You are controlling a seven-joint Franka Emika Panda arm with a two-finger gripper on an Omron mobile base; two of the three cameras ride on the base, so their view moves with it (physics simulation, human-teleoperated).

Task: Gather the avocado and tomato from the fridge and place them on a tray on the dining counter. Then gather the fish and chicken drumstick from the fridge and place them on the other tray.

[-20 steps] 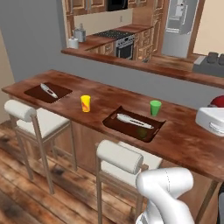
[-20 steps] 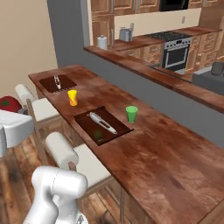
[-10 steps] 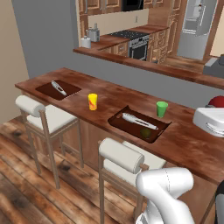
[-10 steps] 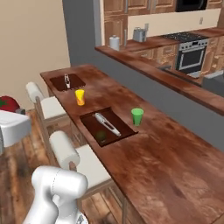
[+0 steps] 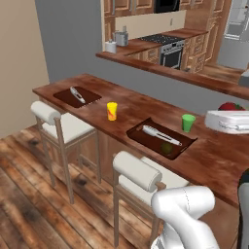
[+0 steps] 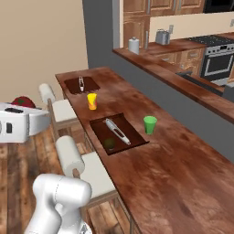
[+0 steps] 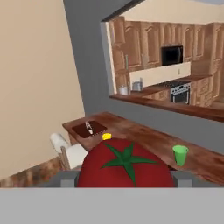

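Tool (image 7: 127, 186) grasps the red tomato with green stem (image 7: 126, 165), held off the near edge of the glossy reddish-brown table (image 5: 121, 104). On the table: near dark tray (image 5: 162, 137) holding a pair of tongs and a dark green avocado (image 5: 167, 148); green cup (image 5: 188, 122) just beyond it, yellow cup (image 5: 112, 111) between the two trays, far tray (image 5: 77, 96) at the table's end. White-cushioned stools (image 5: 133, 175) line the near side. The tomato hides the tool's fingertips.

On the long glossy wood-plank dining counter (image 5: 121, 104): far-left dark tray (image 5: 77, 96), yellow cup (image 5: 112, 111) right of it, nearer dark tray (image 5: 162, 138) (avocado (image 5: 167, 148) inside), green cup (image 5: 187, 122) just beyond.
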